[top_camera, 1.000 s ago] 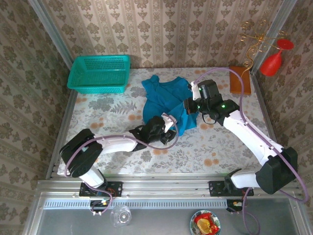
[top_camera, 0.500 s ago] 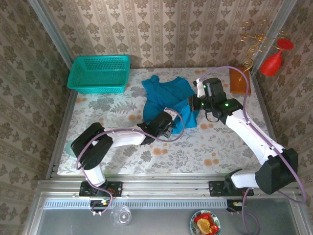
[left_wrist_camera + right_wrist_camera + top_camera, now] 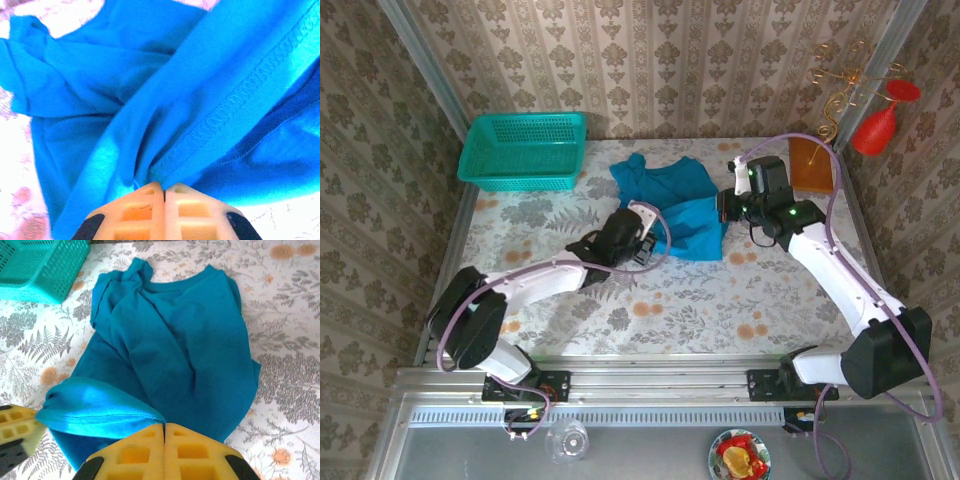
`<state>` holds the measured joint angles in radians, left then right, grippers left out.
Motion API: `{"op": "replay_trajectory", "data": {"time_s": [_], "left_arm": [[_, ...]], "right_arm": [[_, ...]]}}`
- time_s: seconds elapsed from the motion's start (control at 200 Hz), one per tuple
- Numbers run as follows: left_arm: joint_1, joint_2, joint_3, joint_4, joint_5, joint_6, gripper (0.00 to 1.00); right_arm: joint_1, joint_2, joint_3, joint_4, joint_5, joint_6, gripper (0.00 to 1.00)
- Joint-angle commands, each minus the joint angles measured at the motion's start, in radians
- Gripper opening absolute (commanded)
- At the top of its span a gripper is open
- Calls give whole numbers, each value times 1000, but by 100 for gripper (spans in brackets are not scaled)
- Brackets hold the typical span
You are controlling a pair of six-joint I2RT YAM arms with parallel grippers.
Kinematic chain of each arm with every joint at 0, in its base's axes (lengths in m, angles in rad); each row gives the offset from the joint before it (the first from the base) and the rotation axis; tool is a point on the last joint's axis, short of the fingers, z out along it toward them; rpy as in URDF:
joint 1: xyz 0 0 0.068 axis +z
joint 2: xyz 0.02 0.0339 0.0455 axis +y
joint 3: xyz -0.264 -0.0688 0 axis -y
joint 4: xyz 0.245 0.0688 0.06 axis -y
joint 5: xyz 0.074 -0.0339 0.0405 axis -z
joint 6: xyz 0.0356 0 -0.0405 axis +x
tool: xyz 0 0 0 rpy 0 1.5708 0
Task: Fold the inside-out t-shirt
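Fingers on the left gripper (image 3: 164, 186) are squeezed tight on a stitched edge of the teal-blue t-shirt (image 3: 150, 100). Fingers on the right gripper (image 3: 164, 426) pinch another edge of it. The t-shirt lies crumpled in the middle of the flowery table (image 3: 720, 300), with one strip pulled between both grippers. Far back on the left sits a turquoise mesh basket (image 3: 525, 150).

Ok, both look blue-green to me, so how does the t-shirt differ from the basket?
The t-shirt is deep blue soft cloth, crumpled mid-table; the basket is lighter turquoise rigid mesh, upright at the far left corner. The t-shirt is pinched by the left gripper and right gripper; the basket is untouched. Both sit on the table.
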<state>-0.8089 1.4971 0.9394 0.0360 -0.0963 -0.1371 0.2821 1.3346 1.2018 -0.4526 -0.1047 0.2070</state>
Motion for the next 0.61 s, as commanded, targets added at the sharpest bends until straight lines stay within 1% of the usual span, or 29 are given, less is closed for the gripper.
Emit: {"op": "replay_trajectory", "data": {"time_s": [0.0, 0.095, 0.19, 0.25, 0.305, 0.325, 0.38, 0.46, 0.505, 0.6], "left_arm": [[86, -61, 121, -107, 167, 52, 0], [144, -89, 284, -233, 239, 112, 0], [175, -109, 458, -380, 318, 163, 0], [180, -126, 533, -459, 389, 183, 0], [176, -153, 551, -514, 451, 187, 0], [173, -169, 542, -523, 475, 183, 0], [163, -226, 478, -532, 546, 166, 0], [139, -326, 316, -505, 624, 116, 0], [125, -391, 213, -484, 614, 79, 0], [113, -501, 35, -450, 547, 8, 0]], "right_arm": [[-27, 49, 154, -11, -1, -67, 0], [-46, 108, 332, -79, 13, -114, 0], [-49, 114, 492, -154, 16, -150, 0], [-48, 96, 545, -177, -8, -152, 0], [-46, 66, 543, -178, -42, -143, 0], [-45, 64, 529, -176, -56, -137, 0], [-39, -3, 471, -168, -102, -118, 0], [-25, -65, 355, -154, -172, -85, 0], [-11, -98, 283, -139, -199, -68, 0], [30, -143, 153, -119, -215, -55, 0]]}}
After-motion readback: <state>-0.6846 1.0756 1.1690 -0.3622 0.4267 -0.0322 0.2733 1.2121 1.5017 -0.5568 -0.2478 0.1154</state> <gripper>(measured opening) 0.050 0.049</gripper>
